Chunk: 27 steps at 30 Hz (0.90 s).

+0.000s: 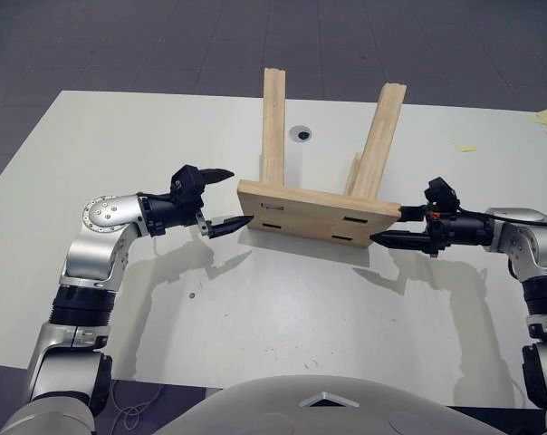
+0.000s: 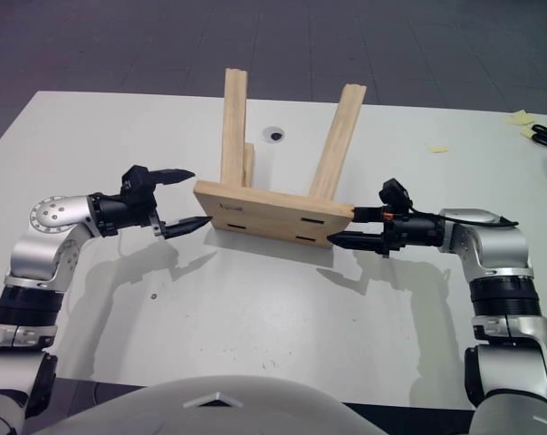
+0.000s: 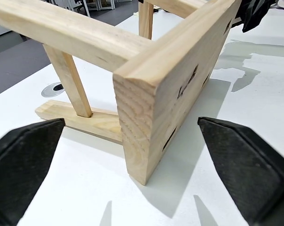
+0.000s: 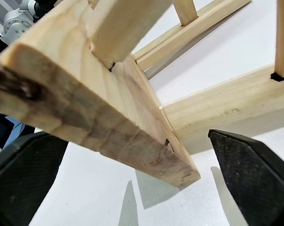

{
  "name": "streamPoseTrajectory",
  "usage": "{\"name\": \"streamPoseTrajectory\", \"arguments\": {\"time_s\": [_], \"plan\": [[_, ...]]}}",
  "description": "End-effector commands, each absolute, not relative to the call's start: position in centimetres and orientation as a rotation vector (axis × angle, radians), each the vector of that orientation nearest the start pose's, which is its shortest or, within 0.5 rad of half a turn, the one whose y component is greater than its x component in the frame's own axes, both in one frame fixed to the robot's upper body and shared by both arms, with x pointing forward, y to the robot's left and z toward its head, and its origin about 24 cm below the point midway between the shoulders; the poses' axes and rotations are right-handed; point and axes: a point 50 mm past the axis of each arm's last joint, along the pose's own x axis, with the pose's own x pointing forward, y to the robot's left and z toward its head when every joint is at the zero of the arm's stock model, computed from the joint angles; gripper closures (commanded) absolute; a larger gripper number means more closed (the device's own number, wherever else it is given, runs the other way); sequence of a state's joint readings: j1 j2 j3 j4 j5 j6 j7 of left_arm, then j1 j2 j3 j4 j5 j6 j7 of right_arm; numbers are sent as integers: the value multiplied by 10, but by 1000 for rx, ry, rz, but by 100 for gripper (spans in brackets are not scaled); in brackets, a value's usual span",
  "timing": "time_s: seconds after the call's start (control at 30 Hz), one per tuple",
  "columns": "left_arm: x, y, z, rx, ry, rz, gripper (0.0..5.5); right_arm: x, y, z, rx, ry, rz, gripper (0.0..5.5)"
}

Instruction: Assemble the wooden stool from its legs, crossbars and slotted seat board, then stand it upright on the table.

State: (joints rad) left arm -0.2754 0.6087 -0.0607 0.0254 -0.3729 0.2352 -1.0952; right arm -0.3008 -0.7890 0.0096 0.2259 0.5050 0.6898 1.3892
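Note:
The wooden stool lies on its side in the middle of the white table [image 1: 119, 145]. Its slotted seat board [image 1: 314, 213] stands on edge facing me, and two legs [image 1: 273, 127] [image 1: 379, 136] point away toward the far side. Upright crossbars join these legs to the lower legs on the tabletop. My left gripper [image 1: 237, 196] is open at the board's left end, one finger on its far side and one on its near side, apart from the wood. My right gripper [image 1: 388, 226] is open around the board's right end. In the right wrist view its fingers [image 4: 255, 174] stand on either side of the end grain [image 4: 85, 127].
A round cable grommet [image 1: 301, 134] sits in the table behind the stool. Yellow paper notes [image 1: 466, 148] [image 1: 545, 117] lie at the far right. A small dark speck [image 1: 191, 294] lies on the bare tabletop in front of the stool.

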Motion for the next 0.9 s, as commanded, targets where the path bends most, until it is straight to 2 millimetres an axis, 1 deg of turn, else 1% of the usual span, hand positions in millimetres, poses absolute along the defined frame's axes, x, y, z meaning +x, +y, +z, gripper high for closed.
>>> {"name": "streamPoseTrajectory", "arguments": {"time_s": [0.03,0.1,0.17,0.27,0.37,0.5,0.63,0.77,0.9], "plan": [[280,194,110,208,185,-1181,11,251,-258,83,143,604,1147,10],[288,192,107,228,188,-1181,11,258,-255,79,44,527,1114,10],[293,190,102,287,190,-1192,11,259,-250,74,-74,474,1122,10],[285,190,86,409,239,-1273,11,254,-249,64,-185,452,1147,10],[274,191,77,444,253,-1334,11,250,-250,52,-245,435,1142,10],[271,187,72,422,206,-1336,11,253,-251,46,-266,370,1089,10],[272,185,69,392,186,-1306,11,261,-247,48,-246,311,1050,10],[280,190,71,366,189,-1264,11,265,-245,50,-210,313,1052,10],[284,195,74,375,197,-1255,11,269,-251,56,-190,333,1059,10]]}}
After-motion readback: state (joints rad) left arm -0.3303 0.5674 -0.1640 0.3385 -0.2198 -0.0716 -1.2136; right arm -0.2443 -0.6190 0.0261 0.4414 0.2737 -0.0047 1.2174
